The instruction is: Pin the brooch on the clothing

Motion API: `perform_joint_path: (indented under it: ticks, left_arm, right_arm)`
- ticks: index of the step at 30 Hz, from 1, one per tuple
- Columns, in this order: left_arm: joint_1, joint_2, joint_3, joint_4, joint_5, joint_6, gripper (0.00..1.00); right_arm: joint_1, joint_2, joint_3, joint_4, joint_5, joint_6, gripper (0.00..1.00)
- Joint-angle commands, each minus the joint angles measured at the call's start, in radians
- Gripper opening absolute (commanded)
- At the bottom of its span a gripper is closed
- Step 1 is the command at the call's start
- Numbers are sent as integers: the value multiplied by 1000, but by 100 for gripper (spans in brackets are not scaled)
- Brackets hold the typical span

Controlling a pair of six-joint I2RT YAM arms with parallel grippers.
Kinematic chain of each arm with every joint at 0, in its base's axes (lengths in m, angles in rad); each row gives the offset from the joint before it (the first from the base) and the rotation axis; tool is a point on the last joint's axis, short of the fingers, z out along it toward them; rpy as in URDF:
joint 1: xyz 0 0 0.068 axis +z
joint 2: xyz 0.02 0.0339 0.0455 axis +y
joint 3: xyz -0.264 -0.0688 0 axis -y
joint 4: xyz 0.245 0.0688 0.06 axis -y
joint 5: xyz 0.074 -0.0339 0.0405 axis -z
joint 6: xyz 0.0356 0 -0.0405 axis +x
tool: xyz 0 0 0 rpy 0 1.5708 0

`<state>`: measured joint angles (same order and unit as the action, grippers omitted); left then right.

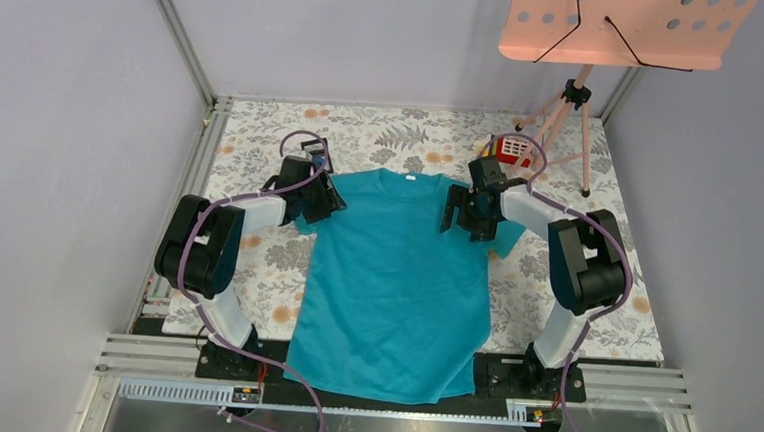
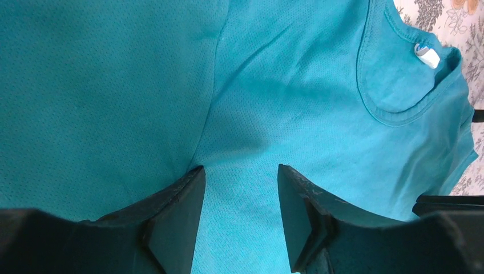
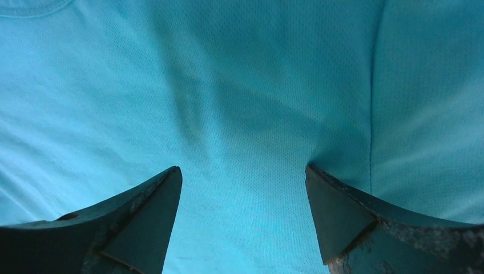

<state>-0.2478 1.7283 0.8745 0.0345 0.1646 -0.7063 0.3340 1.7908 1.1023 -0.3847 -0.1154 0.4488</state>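
Note:
The teal T-shirt (image 1: 394,287) lies flat on the table, collar at the far side, with its white neck label (image 2: 427,56) showing. My left gripper (image 1: 327,198) is open, its fingertips pressed on the shirt's left shoulder (image 2: 240,171) by the sleeve seam. My right gripper (image 1: 463,213) is open, its fingertips down on the right shoulder cloth (image 3: 242,171). Neither holds anything between its jaws. The dark-blue brooch seems to be partly in view behind my left gripper.
A floral cloth (image 1: 262,139) covers the table. A red and white object (image 1: 510,150) sits at the far right, beside a tripod stand (image 1: 575,108) carrying a pink perforated tray (image 1: 620,25). Metal rails (image 1: 398,372) run along the near edge.

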Motion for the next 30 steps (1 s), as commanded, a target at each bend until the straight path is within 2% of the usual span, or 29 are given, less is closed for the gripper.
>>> perform_joint_path:
  ticks: [1,14,20,22,27,30]
  left_arm:
    - [33,46,30,1,6,11,55]
    - [56,87,136,-56,5,33,54]
    - [48,34,116,-44,24,81,55]
    - [37,-7,112,-44,28,111,59]
    - [-12,-142,121,-92,13,162,80]
    - [-47,-231,128,-148,-28,186,85]
  right_arm:
    - [2,55,79,-43,22,-15,86]
    - [-15,190,257,-110,5,-36,86]
    - [-15,136,256,-118,-14,-68,88]
    - [-15,95,253,-127,-23,-87,91]
    - [-15,-44,231,-155,-30,-128,97]
    - [-14,-131,195,-180,-28,-133,97]
